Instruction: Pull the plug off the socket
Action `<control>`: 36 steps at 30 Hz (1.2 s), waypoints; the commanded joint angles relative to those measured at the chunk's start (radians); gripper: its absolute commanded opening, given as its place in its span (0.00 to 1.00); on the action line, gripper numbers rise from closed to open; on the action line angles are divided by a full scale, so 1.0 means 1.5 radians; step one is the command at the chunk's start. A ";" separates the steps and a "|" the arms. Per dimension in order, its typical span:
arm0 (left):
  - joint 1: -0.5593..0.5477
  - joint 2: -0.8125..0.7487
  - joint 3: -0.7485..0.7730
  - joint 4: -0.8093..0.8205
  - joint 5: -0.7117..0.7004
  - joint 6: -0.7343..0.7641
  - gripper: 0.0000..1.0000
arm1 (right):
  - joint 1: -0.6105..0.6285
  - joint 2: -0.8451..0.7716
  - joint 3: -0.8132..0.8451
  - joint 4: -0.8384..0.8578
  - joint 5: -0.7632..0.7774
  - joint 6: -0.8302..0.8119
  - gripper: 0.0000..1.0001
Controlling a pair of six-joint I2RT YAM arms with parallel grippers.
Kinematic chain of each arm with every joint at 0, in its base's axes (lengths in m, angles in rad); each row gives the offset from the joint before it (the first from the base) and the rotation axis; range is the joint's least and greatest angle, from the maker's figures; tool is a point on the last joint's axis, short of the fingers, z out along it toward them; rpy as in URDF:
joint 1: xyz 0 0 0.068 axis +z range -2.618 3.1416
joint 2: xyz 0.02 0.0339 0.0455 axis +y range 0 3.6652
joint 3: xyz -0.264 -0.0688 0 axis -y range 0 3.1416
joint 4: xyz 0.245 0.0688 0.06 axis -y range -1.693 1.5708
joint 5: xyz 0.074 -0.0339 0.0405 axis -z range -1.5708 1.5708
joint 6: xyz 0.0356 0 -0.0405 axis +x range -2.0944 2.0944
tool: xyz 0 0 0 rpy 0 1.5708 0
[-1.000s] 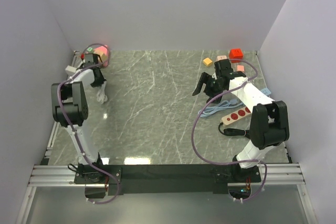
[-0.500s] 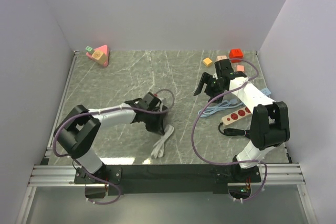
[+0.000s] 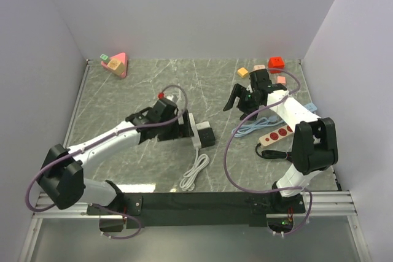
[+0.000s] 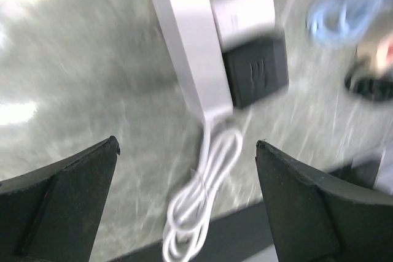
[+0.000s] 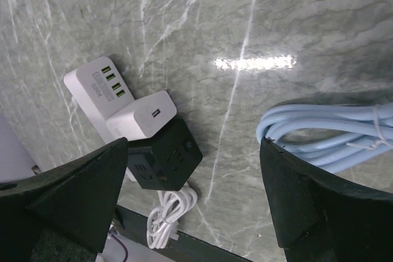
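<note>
Left gripper (image 4: 187, 145) hovers over the middle of the table (image 3: 141, 90), jaws spread wide, nothing between them. Just ahead of its fingertips lies the white strip (image 4: 184, 35), and there's the white plug (image 4: 242, 10), seated against the strip's side and not yet pulled. A black cube (image 4: 255, 72) is pressed up right beside the plug. The white cord (image 4: 202, 213) runs off the strip's end and lies coiled toward the near edge. Over on the right, the right gripper (image 5: 195, 142) hangs above the table, jaws wide as well, holding nothing, with a blue cable (image 5: 331, 133) bundled by one of its fingers.
</note>
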 commanded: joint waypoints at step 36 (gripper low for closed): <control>0.117 0.312 0.104 0.299 0.249 0.074 0.01 | 0.091 -0.008 -0.140 0.251 -0.217 -0.004 0.98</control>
